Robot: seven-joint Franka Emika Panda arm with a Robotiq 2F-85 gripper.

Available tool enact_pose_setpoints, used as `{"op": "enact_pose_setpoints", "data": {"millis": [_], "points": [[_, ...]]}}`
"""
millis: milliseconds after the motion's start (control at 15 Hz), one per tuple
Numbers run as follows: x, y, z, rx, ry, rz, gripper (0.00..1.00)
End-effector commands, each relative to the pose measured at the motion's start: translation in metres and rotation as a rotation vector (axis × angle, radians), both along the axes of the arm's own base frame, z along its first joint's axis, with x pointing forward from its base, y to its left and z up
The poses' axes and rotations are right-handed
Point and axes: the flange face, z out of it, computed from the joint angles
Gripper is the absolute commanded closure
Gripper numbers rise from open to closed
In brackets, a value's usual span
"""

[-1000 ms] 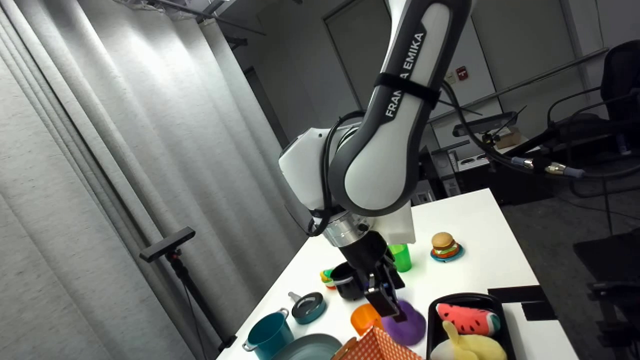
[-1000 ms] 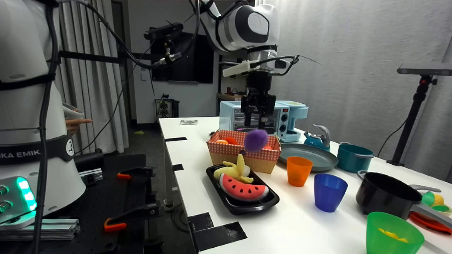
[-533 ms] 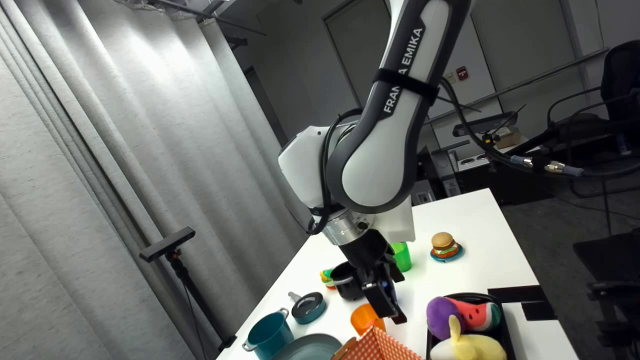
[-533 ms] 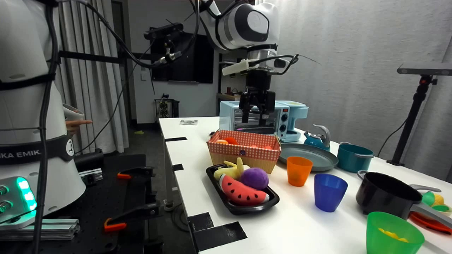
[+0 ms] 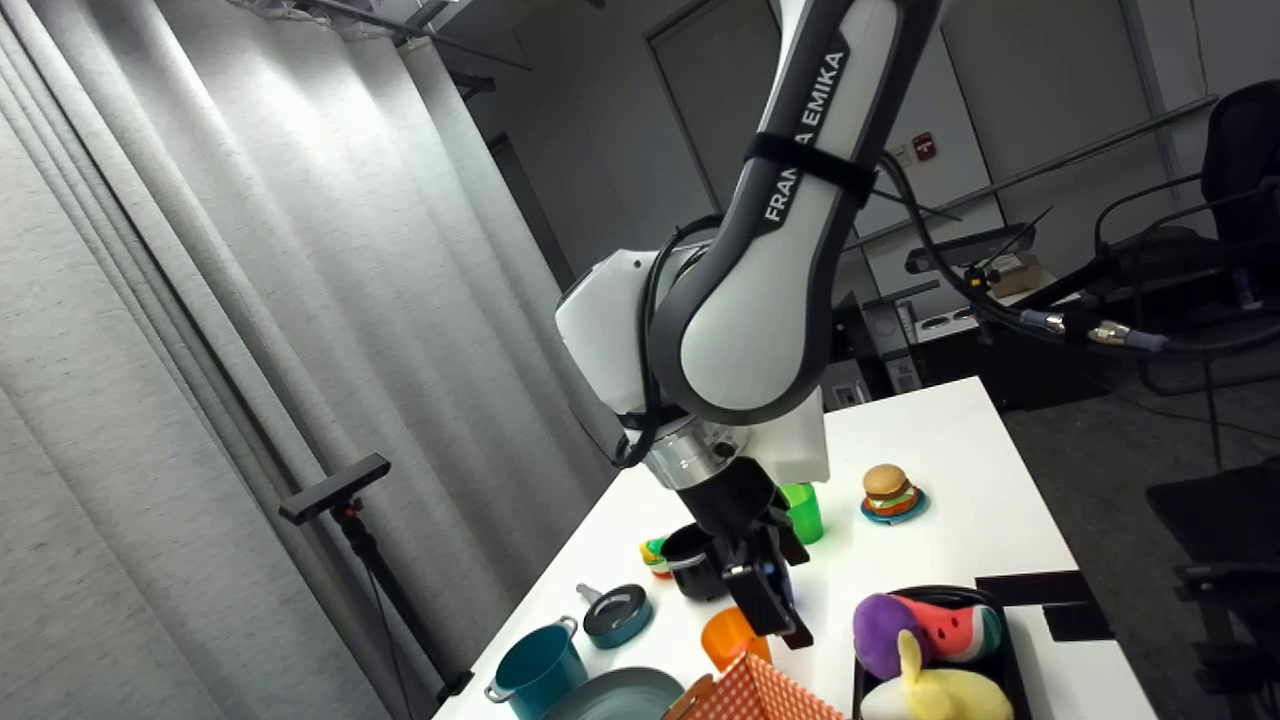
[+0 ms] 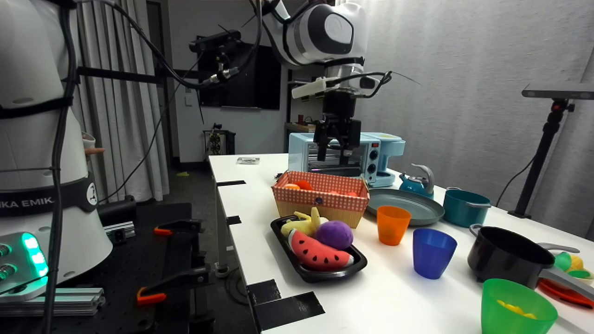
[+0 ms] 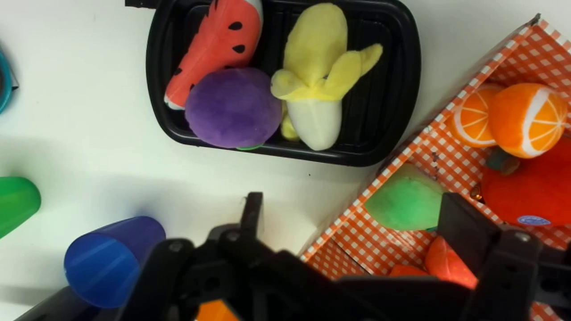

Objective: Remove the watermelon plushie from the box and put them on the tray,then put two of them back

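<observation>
- Clearly, the watermelon plushie (image 7: 229, 33) is on the black tray (image 7: 411, 84), at one end, its red side with black seeds showing.
- Right against it in the tray is a purple plushie (image 7: 234, 107), with a half-peeled banana plushie (image 7: 316, 42) beside that.
- Just beside the tray stands the checked box (image 6: 341, 213), holding orange plushies (image 7: 526, 120), a green plushie (image 7: 403, 198) and a red plushie (image 7: 522, 191).
- Over the table (image 6: 394, 297), the gripper (image 6: 332, 156) has its two fingers spread wide, with just air between them, and it hangs apart from the tray's plushies.
- From the wrist view, one fingertip shows against the white table, the other against the inside of the box.
- Also on the table stand an orange cup (image 6: 393, 226), a blue cup (image 6: 431, 255) and a green cup (image 6: 513, 308).
</observation>
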Motion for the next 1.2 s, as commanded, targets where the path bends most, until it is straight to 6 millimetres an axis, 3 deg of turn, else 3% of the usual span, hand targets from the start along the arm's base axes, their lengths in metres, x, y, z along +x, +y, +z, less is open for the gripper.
{"op": "enact_pose_setpoints", "data": {"millis": [0, 333, 400, 600, 667, 867, 1133], "points": [[-0.004, 0.004, 0.009, 0.038, -0.016, -0.024, 0.00], [-0.003, 0.006, 0.010, 0.063, -0.023, -0.027, 0.00], [-0.046, -0.017, -0.018, 0.061, -0.018, -0.035, 0.00], [-0.079, -0.020, -0.035, 0.127, -0.018, -0.045, 0.00], [-0.044, -0.013, -0.036, 0.080, 0.010, -0.045, 0.00], [-0.070, -0.018, -0.047, 0.104, 0.013, -0.048, 0.00], [-0.072, -0.017, -0.041, 0.106, 0.002, -0.047, 0.00]]}}
